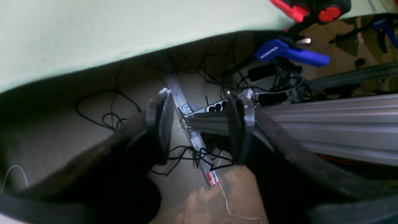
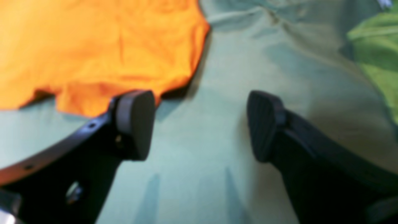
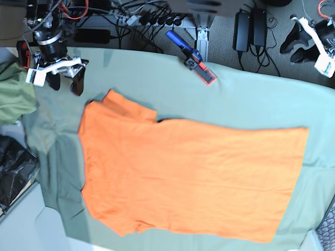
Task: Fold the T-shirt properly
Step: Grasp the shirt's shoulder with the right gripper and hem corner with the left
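Orange cotton, the T-shirt (image 3: pixel 188 175) lies spread flat on the sage-green table cloth (image 3: pixel 251 94), one sleeve pointing toward the right gripper (image 2: pixel 199 124). Its jaws gape wide over bare cloth, nothing between them. Off the table's edge, the left gripper (image 1: pixel 199 127) hangs with jaws parted too, empty, above floor cables (image 1: pixel 108 115). A blue clamp (image 1: pixel 289 53) carries white lettering, too blurred to read. An olive-green garment (image 3: pixel 13 94) sits bunched at the side.

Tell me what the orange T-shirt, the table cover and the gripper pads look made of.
T-shirt: soft matte knit, probably cotton; it creases finely. Table cloth: thin matte sage-green woven fabric, lying in shallow wrinkles. Right gripper pads: dark ribbed, likely rubber, though that view is blurred.
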